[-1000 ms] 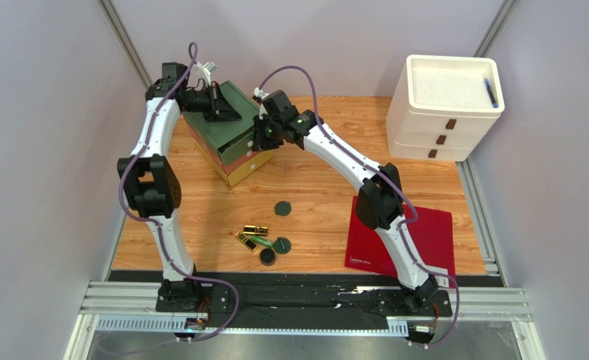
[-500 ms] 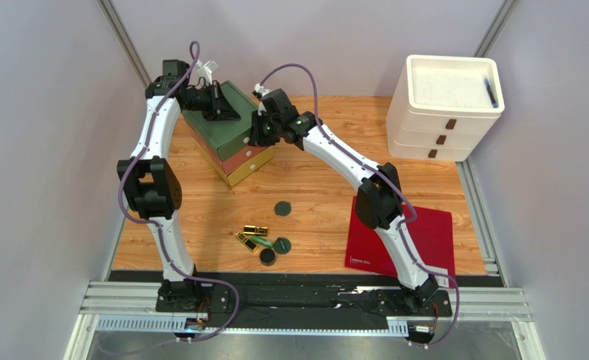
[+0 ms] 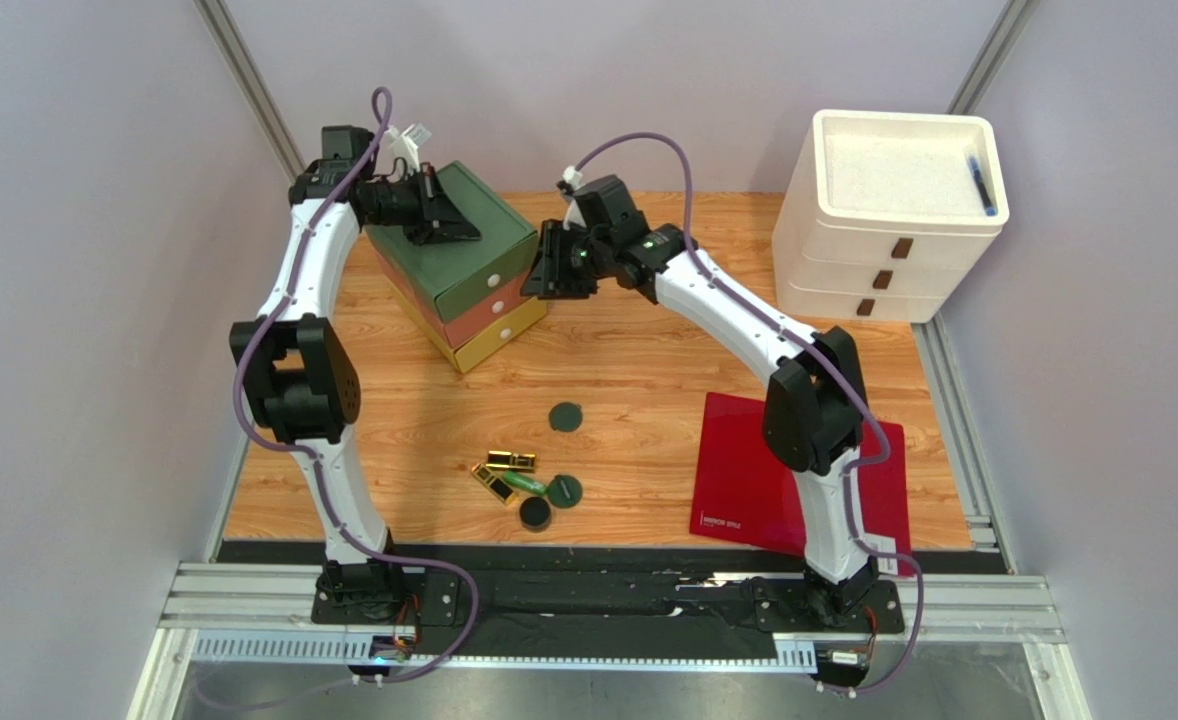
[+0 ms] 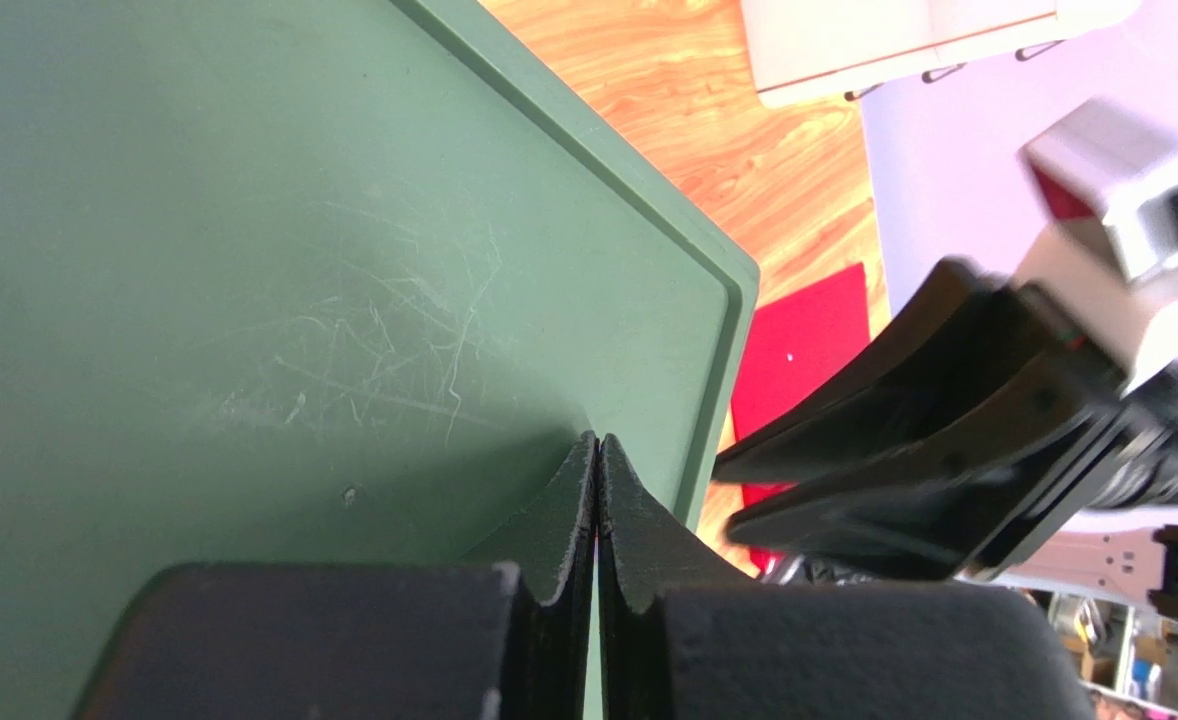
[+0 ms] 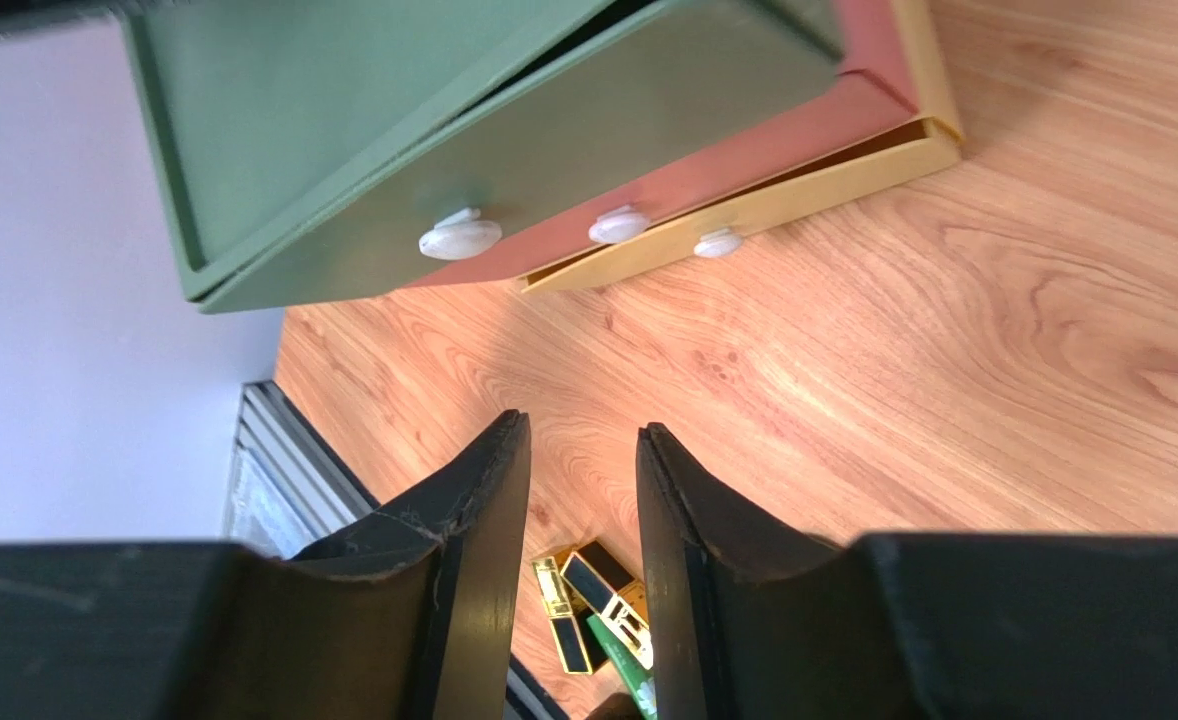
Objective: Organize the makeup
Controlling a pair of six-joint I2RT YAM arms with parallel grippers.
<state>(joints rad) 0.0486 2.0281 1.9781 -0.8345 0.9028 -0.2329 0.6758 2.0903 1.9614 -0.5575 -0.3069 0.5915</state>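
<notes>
jaws on the right, slightly parted and empty, have pulled back from the drawer box (image 3: 483,243) they were against a second ago; the left jaws sit pressed together on its green top (probably steadying it). the makeup (image 3: 516,482) lies loose on the worktop (image 3: 640,360), well apart, unsorted, so a pickup seems next.

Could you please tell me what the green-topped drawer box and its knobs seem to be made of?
The drawer box looks like matte painted plastic or board: its green top shows fine pale scratches. The knobs look glossy white, perhaps ceramic or plastic, since they catch highlights.
</notes>
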